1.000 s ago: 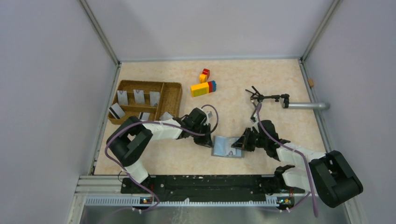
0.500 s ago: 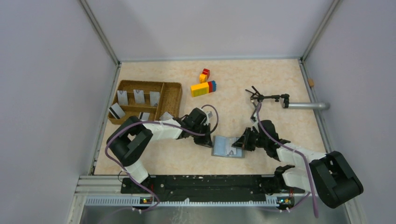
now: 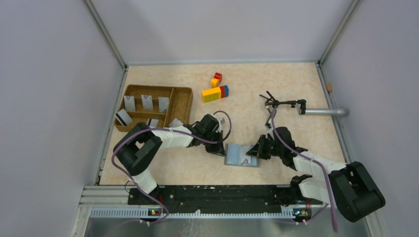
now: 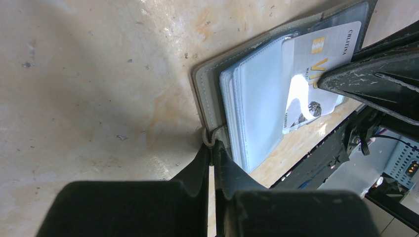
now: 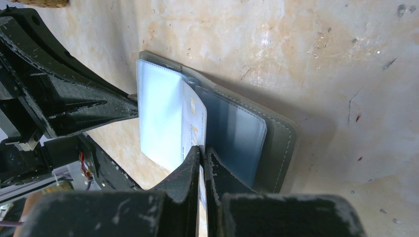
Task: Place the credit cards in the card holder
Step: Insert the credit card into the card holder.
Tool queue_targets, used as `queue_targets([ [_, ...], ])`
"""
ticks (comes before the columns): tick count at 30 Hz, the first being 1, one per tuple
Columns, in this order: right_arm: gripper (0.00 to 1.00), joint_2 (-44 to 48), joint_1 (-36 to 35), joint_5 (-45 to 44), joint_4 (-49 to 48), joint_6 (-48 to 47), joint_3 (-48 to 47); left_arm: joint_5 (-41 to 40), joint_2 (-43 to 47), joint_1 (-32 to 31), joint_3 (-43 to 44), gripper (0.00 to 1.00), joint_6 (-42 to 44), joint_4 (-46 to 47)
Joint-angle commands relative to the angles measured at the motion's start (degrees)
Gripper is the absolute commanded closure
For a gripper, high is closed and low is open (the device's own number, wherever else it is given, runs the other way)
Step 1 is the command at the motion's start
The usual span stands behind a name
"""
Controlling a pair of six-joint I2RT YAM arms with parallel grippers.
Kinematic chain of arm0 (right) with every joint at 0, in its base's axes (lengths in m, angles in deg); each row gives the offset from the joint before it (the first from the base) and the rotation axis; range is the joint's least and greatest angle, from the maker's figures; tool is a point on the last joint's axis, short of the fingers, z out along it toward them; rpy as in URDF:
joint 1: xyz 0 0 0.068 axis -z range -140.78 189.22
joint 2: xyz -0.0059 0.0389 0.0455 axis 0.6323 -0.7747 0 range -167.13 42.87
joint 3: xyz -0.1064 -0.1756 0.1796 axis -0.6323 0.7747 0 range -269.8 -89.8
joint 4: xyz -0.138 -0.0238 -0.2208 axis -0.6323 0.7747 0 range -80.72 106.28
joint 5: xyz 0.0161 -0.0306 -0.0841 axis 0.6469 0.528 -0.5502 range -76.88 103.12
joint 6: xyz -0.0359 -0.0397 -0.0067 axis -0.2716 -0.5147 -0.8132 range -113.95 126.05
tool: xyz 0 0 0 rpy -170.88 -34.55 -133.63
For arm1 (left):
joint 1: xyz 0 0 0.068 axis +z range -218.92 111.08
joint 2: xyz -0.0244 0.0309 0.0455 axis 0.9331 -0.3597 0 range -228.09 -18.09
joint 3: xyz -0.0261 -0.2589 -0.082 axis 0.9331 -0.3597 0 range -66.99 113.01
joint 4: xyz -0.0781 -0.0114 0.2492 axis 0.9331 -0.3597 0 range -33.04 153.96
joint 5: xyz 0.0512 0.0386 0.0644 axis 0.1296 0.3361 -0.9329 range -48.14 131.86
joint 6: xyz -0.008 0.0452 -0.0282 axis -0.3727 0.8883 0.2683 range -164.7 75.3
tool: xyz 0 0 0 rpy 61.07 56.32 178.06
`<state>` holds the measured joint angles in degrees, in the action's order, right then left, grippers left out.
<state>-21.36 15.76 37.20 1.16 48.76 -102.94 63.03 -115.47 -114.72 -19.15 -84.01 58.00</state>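
Observation:
The card holder lies open on the table between the two arms, showing pale grey-blue inner sleeves. My left gripper is shut on the edge of its left cover. My right gripper is shut on one credit card, a pale card with gold print whose far end sits against the sleeves. Whether it is inside a pocket I cannot tell. Several more credit cards stand in the wicker tray.
The brown wicker tray sits at the left, close behind the left arm. Coloured toy blocks lie at the back centre. A black stand on a metal rod reaches in from the right wall. Walls enclose the table on three sides.
The left gripper's jaws have closed on the card holder's edge. Both arms and the card holder have hardly shifted.

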Motion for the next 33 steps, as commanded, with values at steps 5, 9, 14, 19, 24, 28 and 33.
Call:
queue_targets([
  [5, 1.0, -0.5, 0.1, -4.4, 1.6, -0.6, 1.6, -1.1, -1.9, -0.5, 0.0, 1.0, -0.2, -0.2],
  [9, 1.0, -0.4, -1.3, -4.9, 0.1, 2.9, 2.8, -0.7, -1.4, -0.6, -0.3, 1.0, -1.0, 0.9],
  [14, 1.0, -0.8, -4.1, -6.8, -2.3, 6.1, 3.3, -0.2, -1.4, -1.0, -0.8, 1.0, -1.6, 1.7],
  [19, 1.0, -3.5, -7.6, -8.5, -4.8, 8.3, 2.4, 0.1, -1.2, -1.3, -1.4, 1.0, -2.2, 2.7],
  [24, 1.0, -8.5, -10.1, -8.8, -7.4, 9.0, 0.0, 0.0, -0.8, -1.5, -1.5, 1.0, -2.4, 3.0],
  [28, 0.94, -11.2, -11.4, -8.9, -7.9, 8.9, -2.1, -0.2, -0.5, -1.6, -1.7, 1.0, -2.6, 3.1],
  [33, 0.88, -9.7, -11.8, -10.3, -4.1, 7.8, -3.8, -1.0, -0.1, -1.6, -2.2, 1.0, -2.7, 3.2],
])
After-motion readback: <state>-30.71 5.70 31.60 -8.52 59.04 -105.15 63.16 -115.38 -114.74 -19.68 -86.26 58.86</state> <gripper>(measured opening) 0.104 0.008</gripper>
